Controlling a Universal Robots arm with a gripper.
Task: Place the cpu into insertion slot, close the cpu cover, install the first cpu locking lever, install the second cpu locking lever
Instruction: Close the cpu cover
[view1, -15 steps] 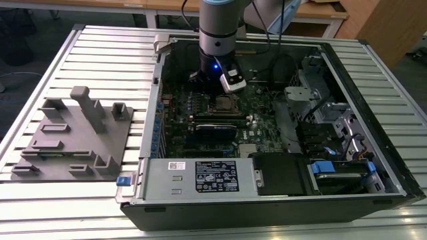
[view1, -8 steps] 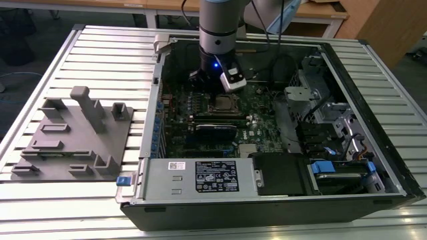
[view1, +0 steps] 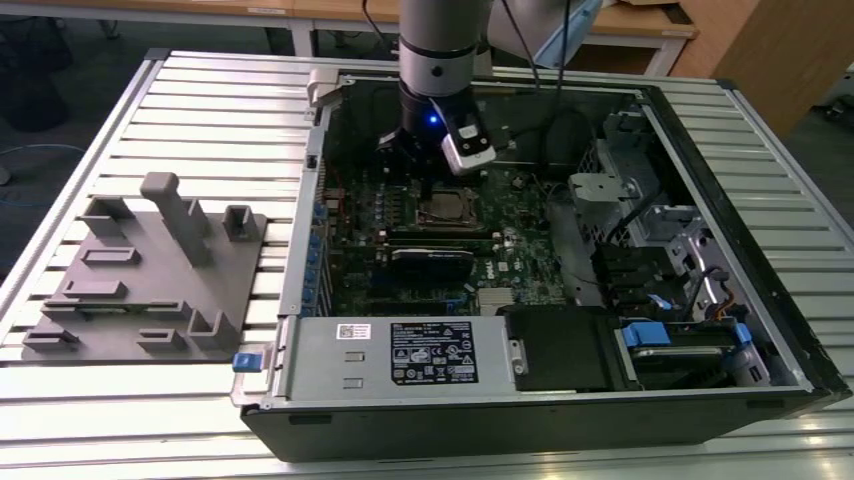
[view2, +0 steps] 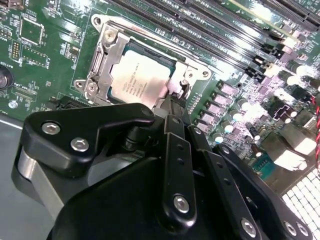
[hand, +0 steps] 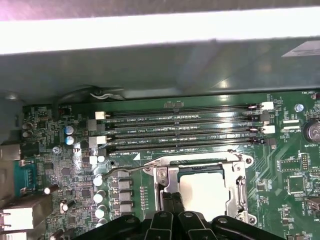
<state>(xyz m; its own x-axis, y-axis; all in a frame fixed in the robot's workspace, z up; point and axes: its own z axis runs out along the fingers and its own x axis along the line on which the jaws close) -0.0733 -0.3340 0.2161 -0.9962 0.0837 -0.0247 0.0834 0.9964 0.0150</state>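
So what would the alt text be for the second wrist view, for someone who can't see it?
A black gripper is poised at the edge of the insertion slot on a green circuit board, where the silver cpu sits framed by the metal cpu cover. Long narrow slots run beside it.

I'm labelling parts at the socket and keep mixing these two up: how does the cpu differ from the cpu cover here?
The cpu is a solid, dull pale-grey square with print on its face; the cpu cover is a shinier open frame with a large window cut-out. The cpu sits inside that window, while the cpu cover runs around its edges and reaches further out. Shared: both are silvery metal, roughly square, and appear to lie flat on the green circuit board.
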